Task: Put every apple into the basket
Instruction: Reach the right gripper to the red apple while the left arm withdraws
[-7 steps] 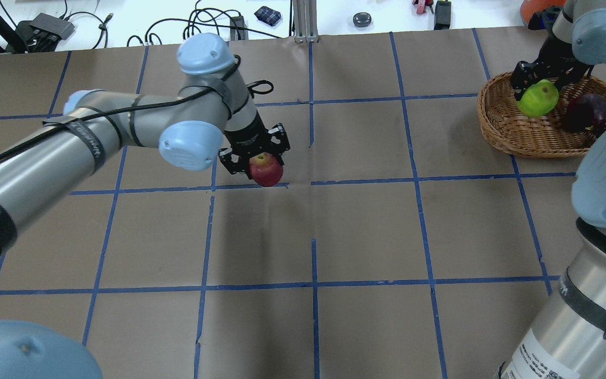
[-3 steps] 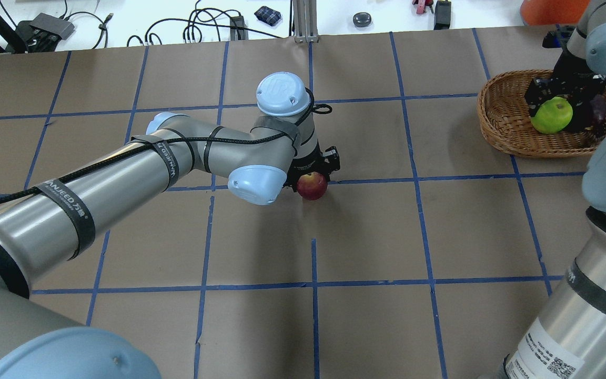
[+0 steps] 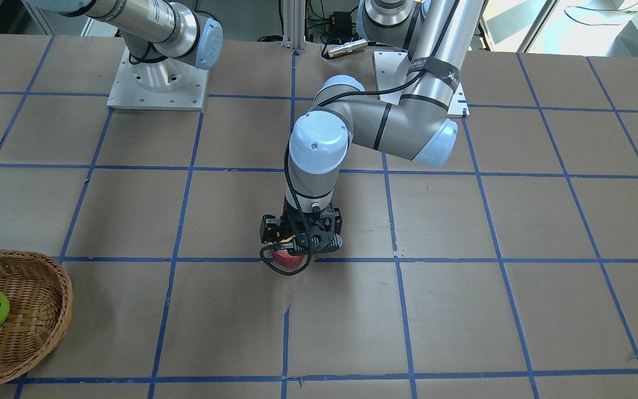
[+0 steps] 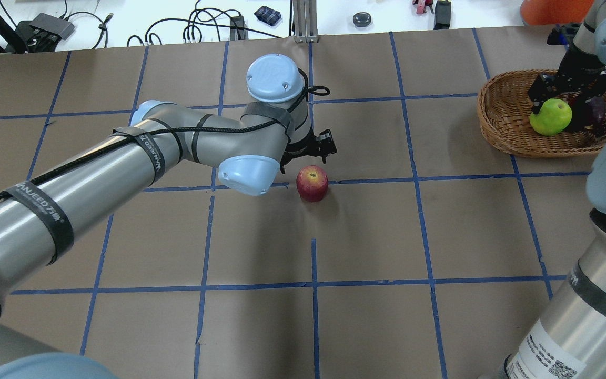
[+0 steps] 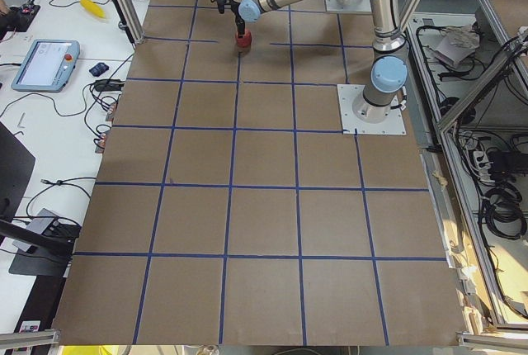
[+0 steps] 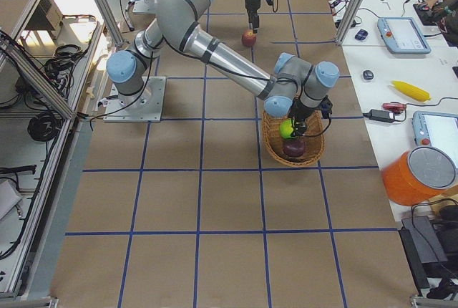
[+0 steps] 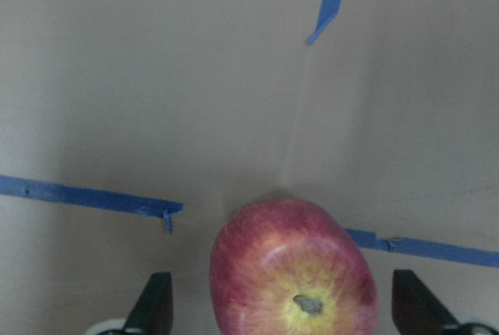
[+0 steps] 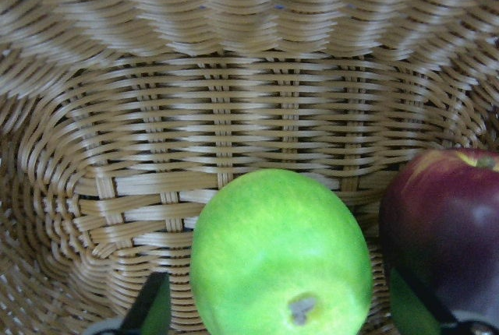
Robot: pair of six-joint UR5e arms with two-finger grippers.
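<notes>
A red apple [image 4: 312,183] sits on the brown table near the middle and shows at the bottom middle of the left wrist view [image 7: 292,273]. My left gripper [image 3: 297,249] is open just above it, with the fingers [image 7: 156,308] either side and a gap on each side. The wicker basket [image 4: 492,126] stands at the far right. A lime green apple [image 4: 549,118] rests inside it beside a dark red apple [image 4: 595,110]. My right gripper [image 4: 553,105] is low in the basket around the green apple [image 8: 281,257], and its fingers look open with small gaps.
The table is brown paper with a grid of blue tape lines [image 4: 313,284]. Cables and small items lie beyond the far edge [image 4: 213,23]. My right arm's large links [image 4: 597,295] fill the near right corner.
My left arm swung right with the red apple, set it on the table and opened. My right gripper let go of the green apple in the basket.
</notes>
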